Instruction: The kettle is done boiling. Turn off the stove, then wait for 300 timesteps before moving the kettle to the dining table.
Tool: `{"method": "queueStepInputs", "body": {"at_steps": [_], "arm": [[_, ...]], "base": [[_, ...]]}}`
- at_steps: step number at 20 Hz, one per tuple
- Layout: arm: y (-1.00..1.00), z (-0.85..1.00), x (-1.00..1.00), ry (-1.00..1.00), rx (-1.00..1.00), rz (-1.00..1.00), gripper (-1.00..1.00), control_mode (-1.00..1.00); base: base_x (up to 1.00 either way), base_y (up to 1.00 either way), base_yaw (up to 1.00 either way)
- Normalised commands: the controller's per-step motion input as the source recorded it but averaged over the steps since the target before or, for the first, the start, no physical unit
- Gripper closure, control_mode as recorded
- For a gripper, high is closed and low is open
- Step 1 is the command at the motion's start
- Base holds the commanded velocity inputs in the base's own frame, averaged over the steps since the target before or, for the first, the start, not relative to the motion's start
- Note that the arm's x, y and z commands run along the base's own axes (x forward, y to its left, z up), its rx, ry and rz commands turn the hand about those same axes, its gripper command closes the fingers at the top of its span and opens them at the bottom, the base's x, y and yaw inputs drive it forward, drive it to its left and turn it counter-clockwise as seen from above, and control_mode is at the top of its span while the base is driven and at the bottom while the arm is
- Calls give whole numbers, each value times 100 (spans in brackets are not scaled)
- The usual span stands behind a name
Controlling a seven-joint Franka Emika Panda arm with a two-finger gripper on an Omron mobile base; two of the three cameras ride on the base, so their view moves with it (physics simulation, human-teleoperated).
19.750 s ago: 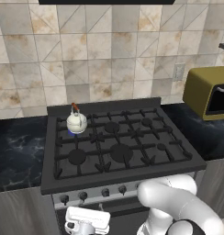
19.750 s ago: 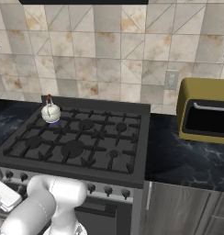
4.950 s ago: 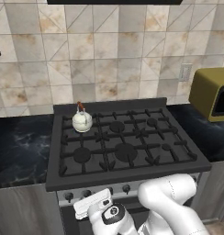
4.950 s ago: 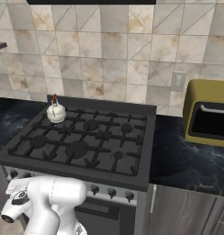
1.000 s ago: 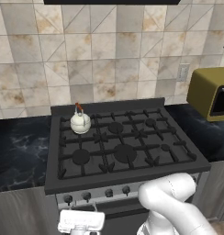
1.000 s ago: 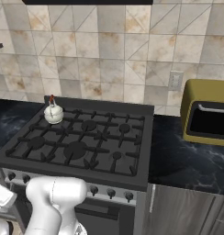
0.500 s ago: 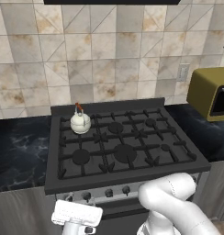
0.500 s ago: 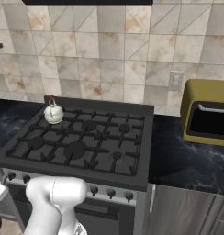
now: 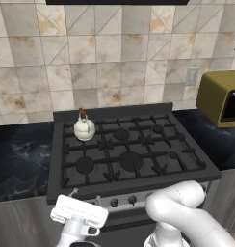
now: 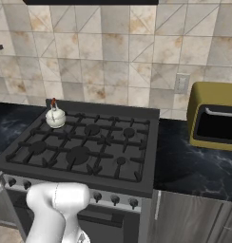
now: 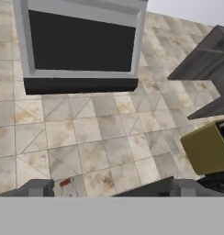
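Kettle [image 9: 84, 129]: small, white-silver, red-orange arched handle; upright on the rear left burner grate of the stove [image 9: 129, 152]. Stove: black six-burner gas range, dark knobs [image 10: 114, 200] along its grey front, flanked by black marble surfaces [image 10: 191, 163]. Toaster oven [image 10: 214, 115]: olive-yellow, on the right-hand surface, well apart from the kettle. Pincer [image 9: 79, 212]: low, before the stove's front left corner, fingers spread wide, holding nothing. Tiled wall [image 9: 114, 62] behind.

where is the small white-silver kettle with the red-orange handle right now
In both base views the small white-silver kettle sits on the black gas stove's back left burner grate, near the tiled wall.
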Motion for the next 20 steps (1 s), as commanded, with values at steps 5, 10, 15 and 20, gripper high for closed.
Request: {"method": "queueStepInputs", "body": {"at_steps": [5, 10, 15, 20], "arm": [[-13, 50, 0, 8, 14, 4, -100, -100], [-12, 40, 0, 16, 13, 4, -100, -100], [-10, 31, 0, 21, 11, 5, -100, -100], [-10, 28, 0, 23, 10, 6, -100, -100]], "base": [[0, 0, 0], [0, 0, 0], [0, 0, 0], [0, 0, 0]]}}
